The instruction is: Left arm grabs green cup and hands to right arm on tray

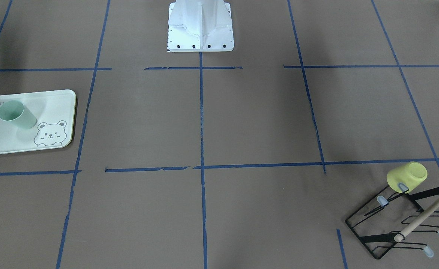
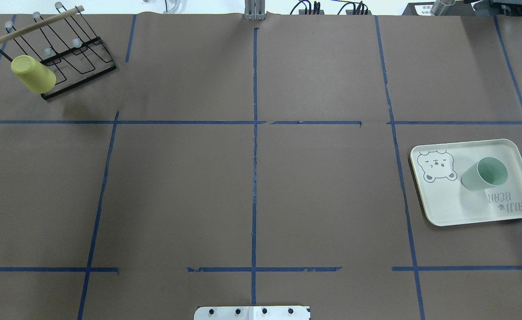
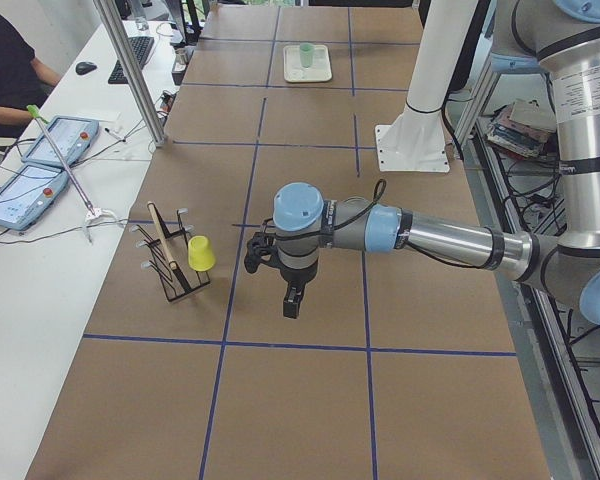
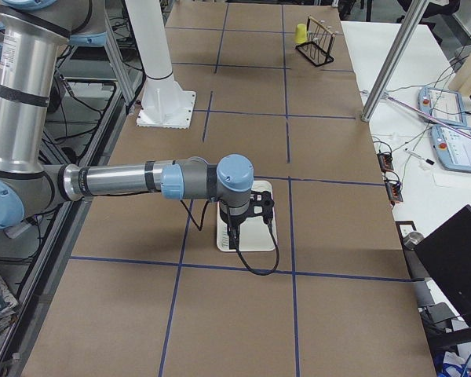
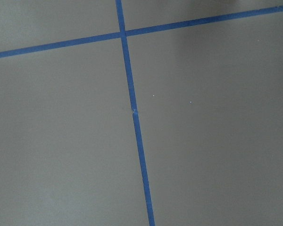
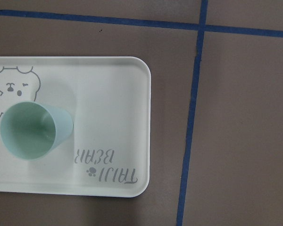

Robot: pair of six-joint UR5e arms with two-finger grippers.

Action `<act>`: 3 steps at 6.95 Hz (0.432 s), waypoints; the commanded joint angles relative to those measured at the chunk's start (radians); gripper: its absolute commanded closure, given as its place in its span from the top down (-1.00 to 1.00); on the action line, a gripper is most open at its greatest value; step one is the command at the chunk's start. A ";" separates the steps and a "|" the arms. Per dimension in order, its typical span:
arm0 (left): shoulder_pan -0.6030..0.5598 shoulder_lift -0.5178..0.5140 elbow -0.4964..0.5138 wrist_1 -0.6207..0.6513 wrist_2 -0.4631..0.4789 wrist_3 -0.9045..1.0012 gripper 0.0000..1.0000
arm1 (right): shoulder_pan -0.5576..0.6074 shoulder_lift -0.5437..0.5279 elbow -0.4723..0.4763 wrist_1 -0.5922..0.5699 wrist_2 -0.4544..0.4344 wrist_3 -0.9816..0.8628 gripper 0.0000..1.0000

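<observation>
The green cup (image 1: 16, 114) stands upright, mouth up, on the tray (image 1: 56, 108) at the robot's right side of the table. It also shows in the overhead view (image 2: 484, 174) on the tray (image 2: 447, 206) and in the right wrist view (image 6: 33, 132). No gripper touches it. The right gripper (image 4: 234, 236) hangs high above the tray (image 4: 255, 238) and shows only in the exterior right view; I cannot tell whether it is open. The left gripper (image 3: 292, 300) hangs over bare table near the rack and shows only in the exterior left view; I cannot tell its state.
A yellow cup (image 2: 32, 74) hangs upside down on a black wire rack (image 2: 81, 55) with a wooden bar at the far left corner. Blue tape lines cross the brown table. The white robot base (image 1: 200, 26) stands at the middle of the near edge.
</observation>
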 commanded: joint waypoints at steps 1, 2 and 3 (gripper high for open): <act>0.002 -0.001 0.002 -0.017 -0.002 -0.001 1.00 | 0.000 0.003 -0.003 -0.002 0.006 0.005 1.00; 0.002 0.002 -0.018 -0.017 -0.002 0.000 1.00 | 0.000 0.003 0.006 0.001 0.008 0.005 1.00; 0.002 0.004 -0.021 -0.017 -0.002 0.000 1.00 | 0.000 0.009 0.006 0.001 0.002 0.005 1.00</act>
